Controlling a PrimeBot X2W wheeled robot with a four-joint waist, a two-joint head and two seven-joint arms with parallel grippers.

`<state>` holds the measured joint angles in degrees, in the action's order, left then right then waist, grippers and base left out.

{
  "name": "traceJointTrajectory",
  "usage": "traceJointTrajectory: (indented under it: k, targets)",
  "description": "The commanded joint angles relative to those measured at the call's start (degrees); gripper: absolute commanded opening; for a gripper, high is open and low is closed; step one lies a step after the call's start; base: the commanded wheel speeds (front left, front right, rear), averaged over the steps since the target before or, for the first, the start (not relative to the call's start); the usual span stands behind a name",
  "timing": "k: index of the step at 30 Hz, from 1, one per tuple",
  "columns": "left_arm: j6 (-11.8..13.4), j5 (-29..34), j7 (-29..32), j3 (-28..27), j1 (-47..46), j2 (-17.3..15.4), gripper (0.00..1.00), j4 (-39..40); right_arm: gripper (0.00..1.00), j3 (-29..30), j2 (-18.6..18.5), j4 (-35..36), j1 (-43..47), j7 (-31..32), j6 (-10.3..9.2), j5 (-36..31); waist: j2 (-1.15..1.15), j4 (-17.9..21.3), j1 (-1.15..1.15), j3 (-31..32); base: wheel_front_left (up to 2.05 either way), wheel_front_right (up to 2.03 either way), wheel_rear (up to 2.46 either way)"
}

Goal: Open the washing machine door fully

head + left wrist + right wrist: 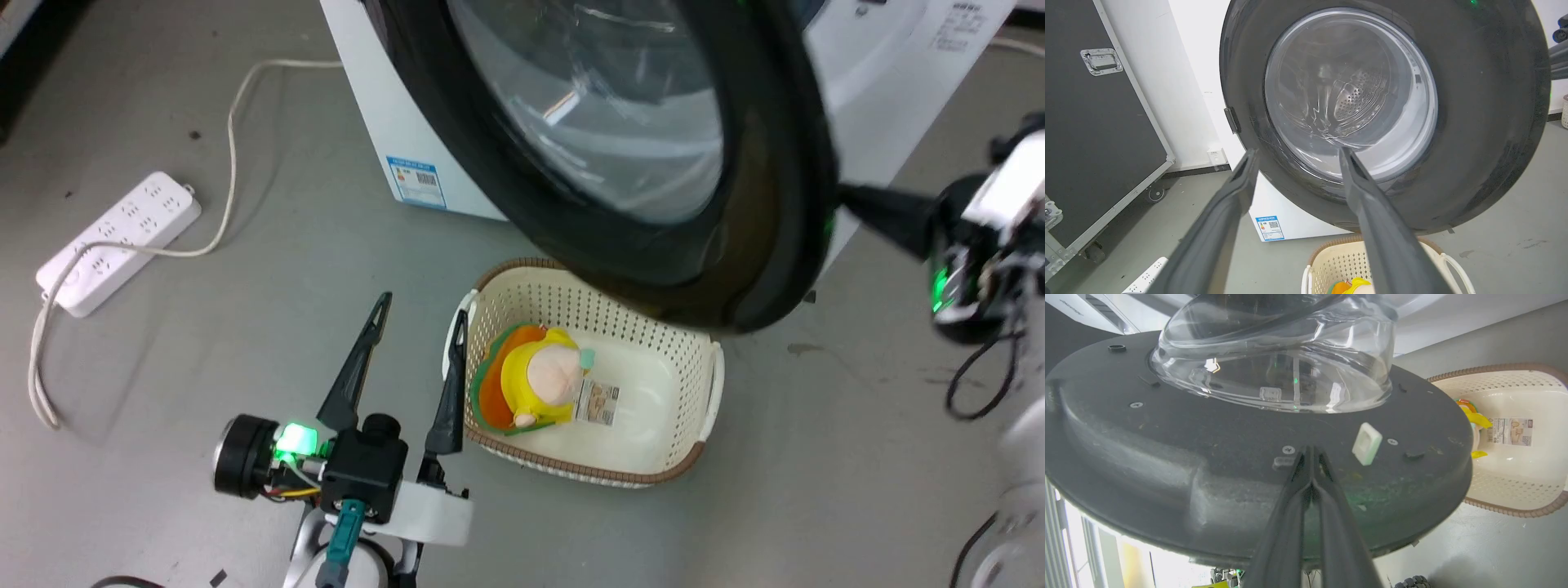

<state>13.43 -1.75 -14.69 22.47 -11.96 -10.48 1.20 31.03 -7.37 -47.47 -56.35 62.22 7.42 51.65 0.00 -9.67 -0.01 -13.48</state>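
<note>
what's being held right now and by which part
Nothing. The right gripper, fingers shut, presses the inside of the washing machine door; the left gripper is open.

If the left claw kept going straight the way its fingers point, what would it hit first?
Probably the door: the open left gripper points at the lower rim of its glass window. Nothing seems to lie between, though the depth is unclear.

Head camera is looking steeply down; left wrist camera is facing the washing machine door (1486, 122) from outside, right wrist camera closely from inside. All are sharing the basket (571, 306).
</note>
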Motion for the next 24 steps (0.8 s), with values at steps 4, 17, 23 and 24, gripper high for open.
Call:
traceJointTrajectory:
  k: [4,17,23,24]
  targets:
    - [-0.68,-0.37,-0.3,-0.15,2.3,-0.12,1.0,-0.63,0.0,-1.41,3.71,6.34,7.32,4.73,0.07,1.74,0.0,-0.18,0.01,2.65,0.0,0.0,0.0]
    - [-2.71,-0.85,-0.3,-0.53,5.75,1.66,1.0,-2.44,0.0,-24.0,4.48,12.26,20.76,1.8,0.07,20.35,0.0,-2.11,0.01,5.92,0.0,0.0,0.0]
    - [-3.03,-1.32,-0.3,-1.79,6.73,2.36,1.0,-2.66,0.0,-23.97,4.48,13.46,21.8,-4.88,0.07,19.52,0.0,-0.68,0.01,7.78,0.0,0.0,0.0]
    - [-3.14,-1.53,-0.3,-2.14,6.92,2.47,1.0,-2.73,0.31,-23.25,4.38,14.29,21.97,-6.81,0.07,18.35,0.0,-0.24,0.01,8.24,0.0,0.0,0.0]
